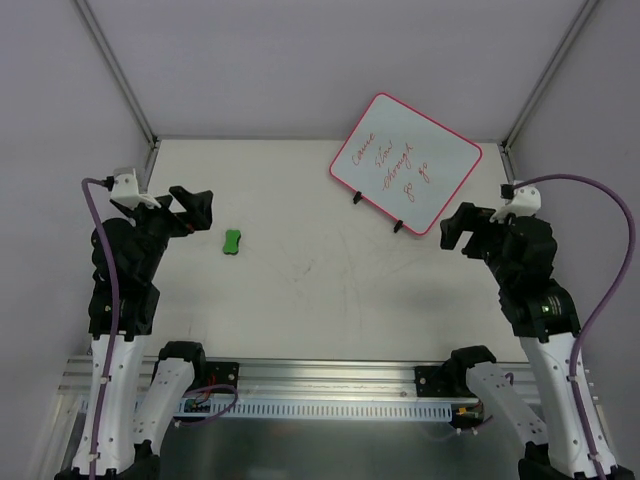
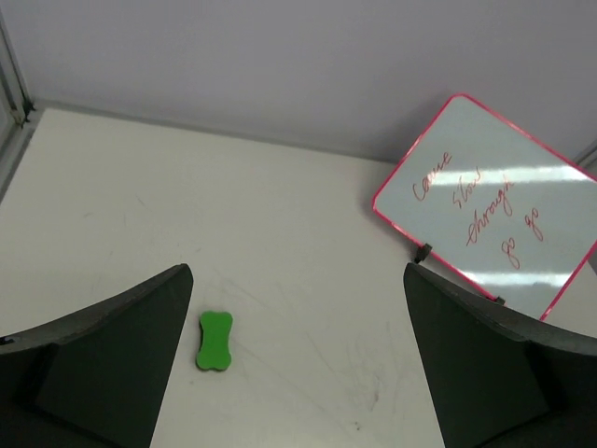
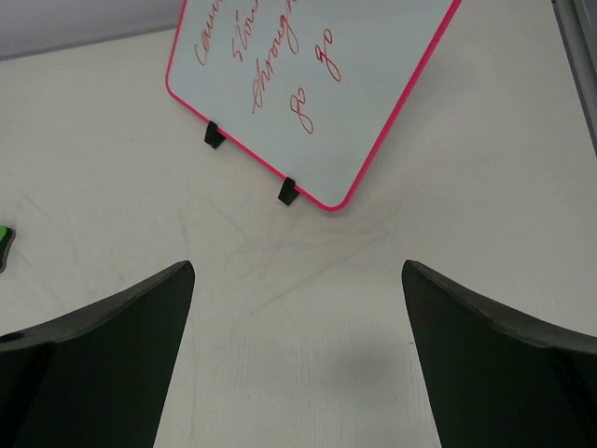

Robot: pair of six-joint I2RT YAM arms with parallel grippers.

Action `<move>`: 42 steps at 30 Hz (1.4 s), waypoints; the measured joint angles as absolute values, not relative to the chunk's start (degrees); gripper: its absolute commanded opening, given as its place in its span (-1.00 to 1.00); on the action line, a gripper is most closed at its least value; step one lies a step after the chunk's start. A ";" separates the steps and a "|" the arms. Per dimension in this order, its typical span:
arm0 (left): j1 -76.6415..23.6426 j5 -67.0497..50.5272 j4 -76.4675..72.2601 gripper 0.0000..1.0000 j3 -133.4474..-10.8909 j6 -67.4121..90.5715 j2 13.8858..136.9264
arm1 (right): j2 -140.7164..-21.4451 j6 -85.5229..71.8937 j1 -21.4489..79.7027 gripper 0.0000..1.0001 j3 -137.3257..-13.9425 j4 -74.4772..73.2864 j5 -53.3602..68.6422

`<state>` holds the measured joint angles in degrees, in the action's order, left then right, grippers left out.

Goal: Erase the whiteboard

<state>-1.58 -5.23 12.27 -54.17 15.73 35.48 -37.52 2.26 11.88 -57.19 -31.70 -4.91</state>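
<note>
Standing item: whiteboard [image 1: 405,163], pink-red frame, propped on two black feet at the far right of the bench [image 1: 300,290], turned at an angle; several lines of red handwriting, unerased.
Loose item: green bone-shaped eraser [image 1: 233,241], flat on the bench left of centre, well apart from the board.
Left tool [image 1: 197,208]: fingers spread wide, nothing between them, near the eraser and pointed toward it.
Right tool [image 1: 457,230]: fingers likewise apart and empty, just beside the board's near corner.
Step, by judgement: the opening one, eraser not yet taken.
Next move calls for the right tool to close on the board's right edge to steady it.
</note>
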 measured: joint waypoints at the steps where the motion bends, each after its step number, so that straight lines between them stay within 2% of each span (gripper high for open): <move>1: -1.58 -5.54 12.58 0.97 -53.06 15.90 35.66 | -39.13 2.02 11.88 0.98 -56.69 -31.40 -5.63; 14: -1.58 -8.56 15.03 0.98 -45.41 18.41 35.90 | -60.25 -7.03 9.47 0.98 -54.22 -25.65 -8.99; 23: -1.58 -9.41 15.90 0.98 -44.25 18.92 34.15 | -71.00 1.06 -4.49 0.98 -54.76 -11.07 7.31; 27: -1.83 -9.58 16.45 0.98 -44.12 18.87 33.41 | -81.08 4.36 -10.79 0.98 -63.92 -10.98 23.40; 30: -1.93 -9.61 16.64 0.98 -44.10 18.87 33.23 | -86.48 4.75 -14.20 0.99 -68.82 -10.44 30.00; 34: -1.93 -9.61 16.69 0.97 -44.10 18.87 33.26 | -89.78 6.33 -17.30 0.97 -70.48 -10.13 35.55; 38: -1.93 -9.58 16.69 0.97 -44.10 18.65 33.71 | -94.52 8.16 -19.00 0.86 -72.01 -8.99 41.87; 42: -1.93 -9.56 16.71 0.98 -44.10 18.35 34.59 | -100.25 9.37 -19.66 0.85 -74.46 -7.90 46.54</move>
<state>-1.93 -9.56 16.71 -44.10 18.35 34.59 -100.25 9.37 -19.66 -74.46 -7.90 46.54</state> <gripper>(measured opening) 0.987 0.932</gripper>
